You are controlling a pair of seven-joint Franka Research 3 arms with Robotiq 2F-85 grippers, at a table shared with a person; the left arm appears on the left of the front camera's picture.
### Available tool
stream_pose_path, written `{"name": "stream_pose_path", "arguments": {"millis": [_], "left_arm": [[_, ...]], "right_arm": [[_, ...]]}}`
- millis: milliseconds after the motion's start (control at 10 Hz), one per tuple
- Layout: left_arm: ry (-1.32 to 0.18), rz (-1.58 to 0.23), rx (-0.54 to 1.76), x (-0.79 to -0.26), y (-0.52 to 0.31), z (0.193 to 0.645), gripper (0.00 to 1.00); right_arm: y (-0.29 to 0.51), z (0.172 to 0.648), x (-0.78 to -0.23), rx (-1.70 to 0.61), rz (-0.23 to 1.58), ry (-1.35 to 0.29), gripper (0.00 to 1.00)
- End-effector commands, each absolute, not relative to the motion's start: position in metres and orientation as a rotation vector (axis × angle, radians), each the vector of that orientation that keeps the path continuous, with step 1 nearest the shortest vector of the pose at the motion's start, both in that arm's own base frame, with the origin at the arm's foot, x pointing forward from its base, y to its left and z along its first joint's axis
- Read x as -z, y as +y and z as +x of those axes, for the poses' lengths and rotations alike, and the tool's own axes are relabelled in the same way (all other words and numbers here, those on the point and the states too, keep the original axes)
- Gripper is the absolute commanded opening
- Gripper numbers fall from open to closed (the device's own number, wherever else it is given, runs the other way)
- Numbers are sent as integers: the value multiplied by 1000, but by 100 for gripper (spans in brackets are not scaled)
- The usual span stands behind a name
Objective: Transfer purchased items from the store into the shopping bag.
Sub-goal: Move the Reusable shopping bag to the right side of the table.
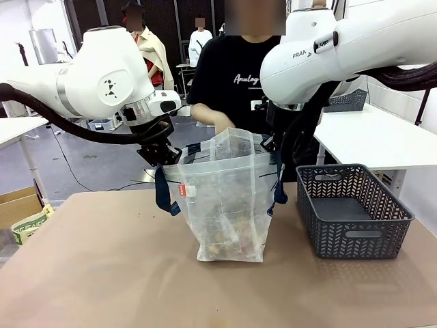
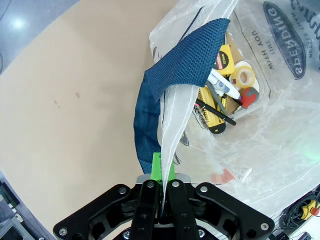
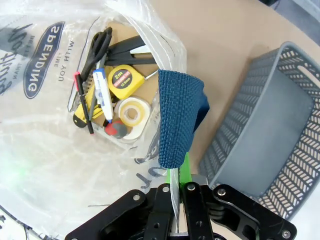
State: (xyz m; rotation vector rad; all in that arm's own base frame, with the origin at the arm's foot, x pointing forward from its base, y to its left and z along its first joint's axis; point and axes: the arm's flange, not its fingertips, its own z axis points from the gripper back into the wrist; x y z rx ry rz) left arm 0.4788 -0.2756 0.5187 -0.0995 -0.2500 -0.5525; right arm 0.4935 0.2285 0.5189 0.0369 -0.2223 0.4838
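1. Shopping bag [image 1: 229, 205] stands mid-worktop [image 1: 102, 280], mouth spread open. Basket [image 1: 355, 236] just beside it, robot's right.
2. Left jaws clenched on bag rim by navy strap [image 2: 185, 60]. Right jaws pinch the opposite rim the same way.
3. Items [image 3: 120, 95] lie in bag bottom: yellow tape measure [image 3: 122, 80], tape roll [image 3: 132, 111], pens [image 3: 102, 97], scissors [image 3: 97, 47]. Basket floor looks bare.
4. Person's hand [image 1: 220, 121] at far rim.
5. Judged: transfer approx done, robot on hold-open duty. Next prob: let go of rim w/o tipping bag.
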Motion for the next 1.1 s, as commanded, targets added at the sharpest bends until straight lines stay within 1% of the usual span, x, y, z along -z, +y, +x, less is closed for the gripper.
{"name": "stream_pose_path", "arguments": {"millis": [0,1000], "left_arm": [[-255,-98,538,-519,-275,479,0],[-255,-98,538,-519,-275,479,0]], "right_arm": [[228,494,-519,-482,37,-222,0],[228,494,-519,-482,37,-222,0]]}}
